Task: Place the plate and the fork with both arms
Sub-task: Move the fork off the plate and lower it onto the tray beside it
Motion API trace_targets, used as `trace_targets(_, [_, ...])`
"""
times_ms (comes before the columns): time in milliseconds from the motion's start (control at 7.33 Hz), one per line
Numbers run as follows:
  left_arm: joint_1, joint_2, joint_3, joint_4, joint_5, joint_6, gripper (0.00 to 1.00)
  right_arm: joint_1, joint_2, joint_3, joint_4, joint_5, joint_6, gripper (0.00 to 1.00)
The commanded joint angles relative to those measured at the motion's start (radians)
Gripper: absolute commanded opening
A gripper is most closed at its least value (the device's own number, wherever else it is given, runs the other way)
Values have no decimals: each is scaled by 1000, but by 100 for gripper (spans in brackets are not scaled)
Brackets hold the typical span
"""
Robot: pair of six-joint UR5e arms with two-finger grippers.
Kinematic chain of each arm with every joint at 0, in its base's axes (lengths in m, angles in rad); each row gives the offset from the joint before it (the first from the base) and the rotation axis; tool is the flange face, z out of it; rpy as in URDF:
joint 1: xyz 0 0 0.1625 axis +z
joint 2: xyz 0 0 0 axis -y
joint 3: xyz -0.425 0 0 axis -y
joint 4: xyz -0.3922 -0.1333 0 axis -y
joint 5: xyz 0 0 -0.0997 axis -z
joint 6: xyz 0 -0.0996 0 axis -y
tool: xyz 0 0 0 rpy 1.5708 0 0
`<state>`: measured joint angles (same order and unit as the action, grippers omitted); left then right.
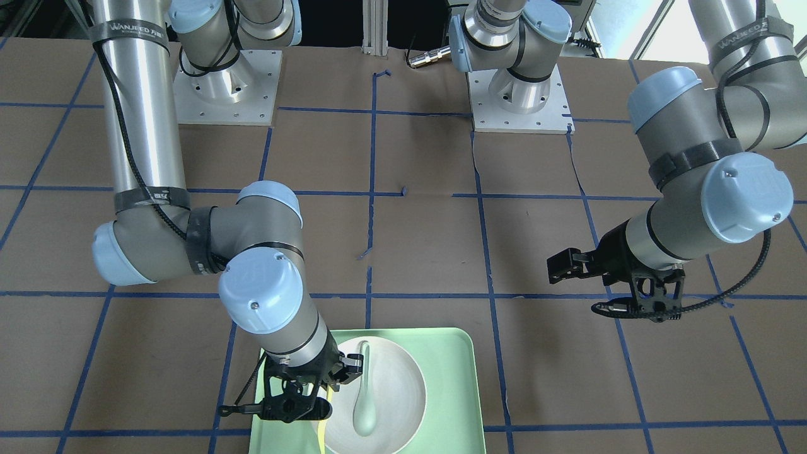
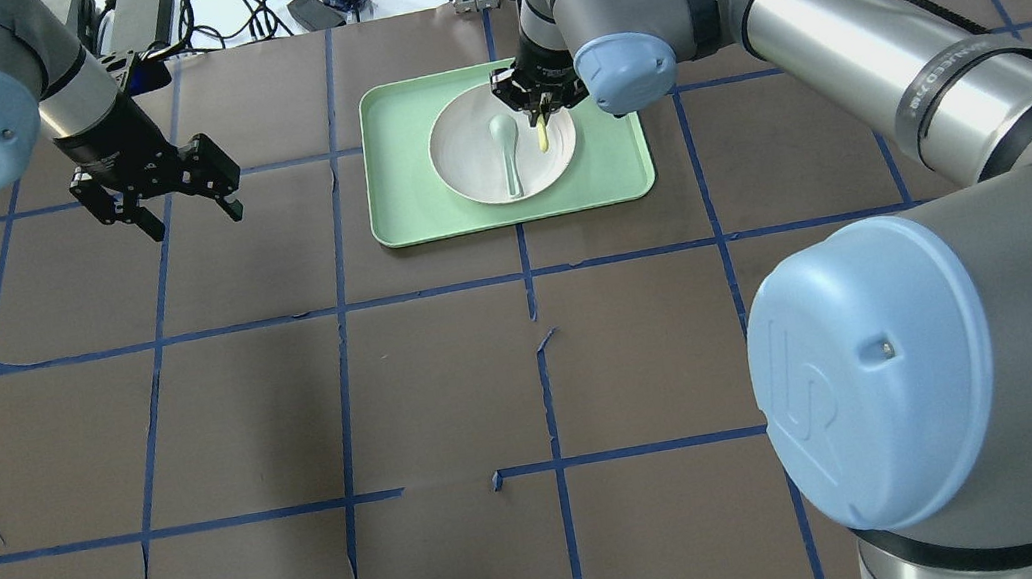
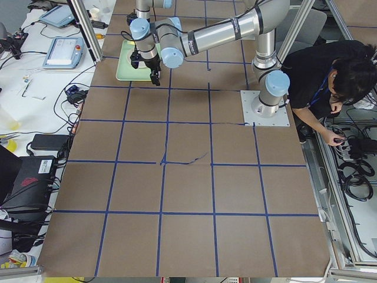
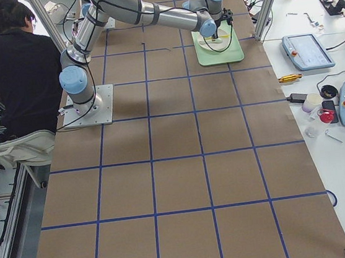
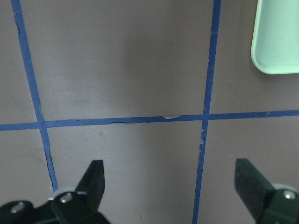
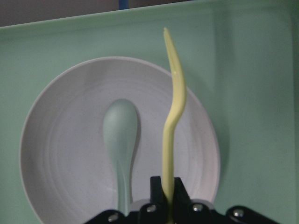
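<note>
Clamped tight in the right gripper (image 6: 168,186), the fork (image 6: 174,93) runs up the middle of the right wrist view. The jaws are closed on one end of it. The rest runs toward 12 o'clock across the 3 o'clock side of the plate (image 6: 60,140), and its far tip passes the rim to hang over the tray (image 6: 243,70). The fork is lifted off the plate. A grey-green spoon (image 6: 120,126) lies on the plate's middle, just beside the fork.

From overhead, the tray sits toward 12 o'clock on the table (image 2: 449,390), with the plate near its centre. The left gripper (image 2: 159,193) hovers well apart at the tray's 9 o'clock, with jaws spread wide and nothing between them.

By my reading the task is barely begun. The fork is gripped but not yet set anywhere, and the plate is still in the tray, untouched. Both placements remain, and the plate probably falls to the left arm.

Room is tight inside the tray. Its raised lip runs near the plate's rim at 12 and 6 o'clock, with wider gaps at 9 and 3. The right arm crowds the 3 o'clock side, so 9 o'clock looks the easier approach. A broad stretch of table lies toward 6 o'clock. The loose spoon may slide if the plate tips.
</note>
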<state>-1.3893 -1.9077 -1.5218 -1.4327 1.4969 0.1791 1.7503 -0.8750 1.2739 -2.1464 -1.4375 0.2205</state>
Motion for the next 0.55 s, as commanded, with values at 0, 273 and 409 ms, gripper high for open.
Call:
trace_targets(0, [-2, 7, -1, 0, -3, -1, 100, -98, -9, 19, 17, 3, -123, 0])
trace_targets(273, [-4, 15, -3, -2, -4, -3, 100, -98, 39, 30, 14, 149, -150, 0])
trace_targets(409, [-4, 18, -3, -2, -4, -3, 100, -98, 50, 31, 14, 153, -153, 0])
